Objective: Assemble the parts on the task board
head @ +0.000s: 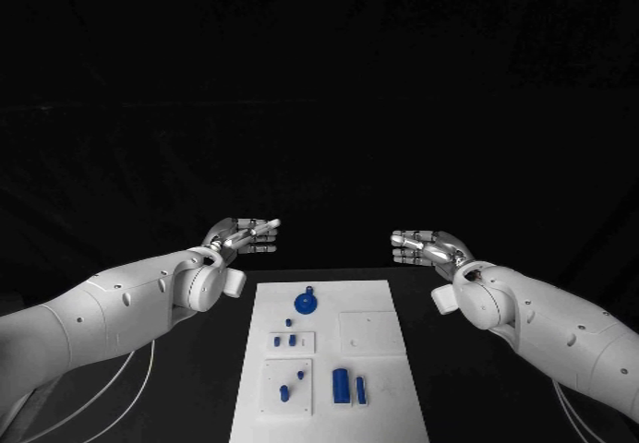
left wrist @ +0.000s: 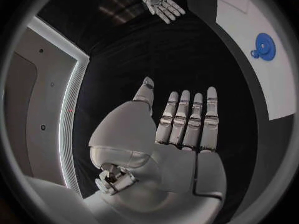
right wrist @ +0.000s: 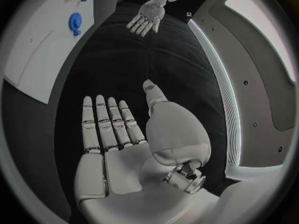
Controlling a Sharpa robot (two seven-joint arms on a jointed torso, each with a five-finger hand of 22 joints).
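Several blue parts lying on the white task board nearest, mid-table. Farther out, hovering beyond its far end: left hand and right hand, both flat-fingered, spread, holding nothing.

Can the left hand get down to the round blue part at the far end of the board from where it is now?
Probably yes. The left hand is open, holds nothing, and hovers beyond the task board's far left corner. The round blue part lies uncovered near that end, with nothing between them. The right hand is off to the other side.
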